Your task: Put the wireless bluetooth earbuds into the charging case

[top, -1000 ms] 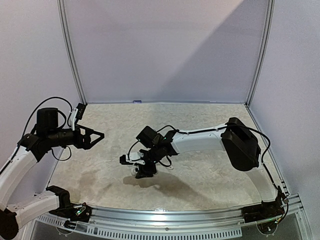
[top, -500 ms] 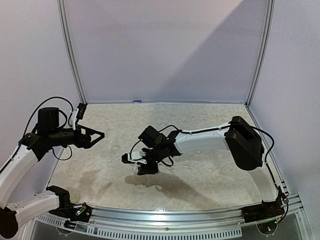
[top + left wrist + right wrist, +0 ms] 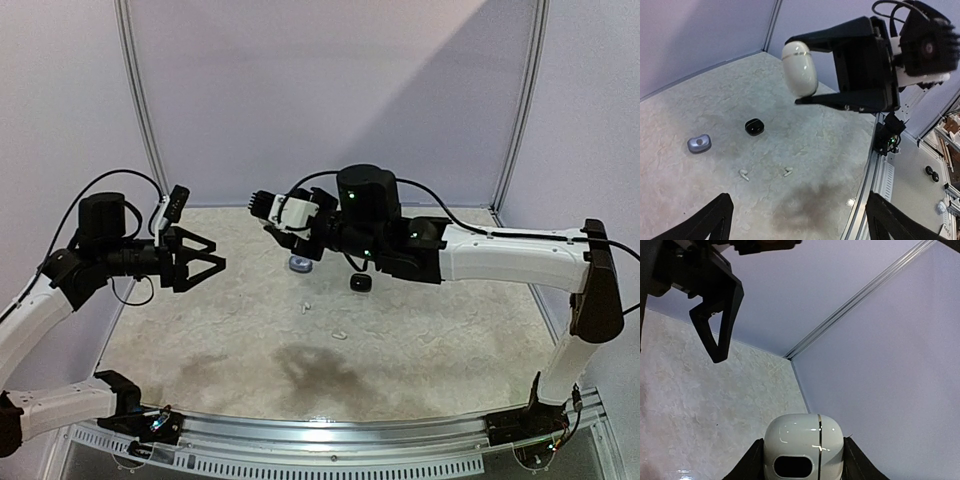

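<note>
My right gripper (image 3: 272, 230) hangs in the air above the back middle of the table, shut on a white charging case (image 3: 800, 69) with its lid closed. Seen from the right wrist, the case (image 3: 802, 445) sits between the two dark fingers (image 3: 752, 460). Two white earbuds (image 3: 306, 306) (image 3: 340, 335) lie loose on the table below; the left wrist view has them at mid-floor (image 3: 744, 174) (image 3: 788, 171). My left gripper (image 3: 205, 258) is open and holds nothing. It hovers left of the case, pointing toward it, fingers (image 3: 710, 225) wide apart.
A black case (image 3: 360, 284) and a blue-grey case (image 3: 299, 264) rest on the table under the right arm. A dark shadow (image 3: 300, 365) marks the front middle. The metal front rail (image 3: 350, 430) and the enclosure walls bound the table.
The right arm rose from the table with the white case and swung up and back toward the left gripper. The left gripper edged right.
</note>
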Motion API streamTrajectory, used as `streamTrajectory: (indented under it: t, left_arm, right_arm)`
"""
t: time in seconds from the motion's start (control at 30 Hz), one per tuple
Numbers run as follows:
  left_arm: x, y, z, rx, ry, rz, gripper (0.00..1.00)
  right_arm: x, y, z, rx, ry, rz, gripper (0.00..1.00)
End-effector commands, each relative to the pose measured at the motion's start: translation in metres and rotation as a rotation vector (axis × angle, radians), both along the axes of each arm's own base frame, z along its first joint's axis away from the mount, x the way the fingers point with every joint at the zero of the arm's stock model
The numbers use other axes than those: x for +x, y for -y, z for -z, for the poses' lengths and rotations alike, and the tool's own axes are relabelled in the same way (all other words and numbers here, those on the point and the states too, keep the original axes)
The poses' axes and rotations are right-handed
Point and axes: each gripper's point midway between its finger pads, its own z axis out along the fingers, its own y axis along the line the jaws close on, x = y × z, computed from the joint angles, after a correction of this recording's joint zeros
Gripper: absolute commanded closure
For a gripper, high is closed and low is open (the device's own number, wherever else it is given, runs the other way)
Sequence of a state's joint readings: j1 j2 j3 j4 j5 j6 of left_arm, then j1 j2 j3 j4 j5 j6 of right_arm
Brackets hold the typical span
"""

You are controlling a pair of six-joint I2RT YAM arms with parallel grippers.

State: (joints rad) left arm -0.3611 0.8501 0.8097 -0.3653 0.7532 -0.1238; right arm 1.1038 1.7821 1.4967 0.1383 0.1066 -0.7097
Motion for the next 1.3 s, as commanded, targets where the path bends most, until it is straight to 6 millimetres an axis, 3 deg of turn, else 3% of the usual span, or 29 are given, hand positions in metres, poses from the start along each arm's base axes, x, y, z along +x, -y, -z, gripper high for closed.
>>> streamTrajectory:
  t: [0.0, 0.1, 0.37, 0.57, 0.93, 1.2, 1.27]
  left_arm:
    - [0.003, 0.019, -0.035, -0.051, 0.074, 0.041, 0.06]
    - [0.006, 0.029, -0.050, -0.093, 0.090, 0.052, 0.06]
    - [0.019, 0.039, -0.041, -0.066, 0.068, 0.026, 0.12]
    - [0.021, 0.045, -0.059, -0.150, 0.087, 0.038, 0.25]
    - [0.014, 0.051, -0.056, -0.157, 0.085, 0.084, 0.56]
    - [0.000, 0.059, -0.061, -0.175, 0.104, 0.177, 0.52]
    - [0.001, 0.059, -0.061, -0.175, 0.102, 0.175, 0.56]
  right_arm:
    - [-0.007, -0.007, -0.003, -0.063, 0.133, 0.020, 0.75]
    - [-0.015, -0.012, -0.010, -0.075, 0.178, 0.000, 0.75]
    - [-0.045, -0.029, -0.022, -0.064, 0.235, -0.115, 0.75]
    - [-0.058, -0.036, -0.018, -0.076, 0.245, -0.176, 0.75]
    - [-0.062, -0.038, -0.033, -0.037, 0.260, -0.179, 0.77]
    - [-0.053, -0.035, -0.044, -0.001, 0.274, -0.118, 0.79]
    - [-0.053, -0.035, -0.046, 0.006, 0.275, -0.114, 0.79]
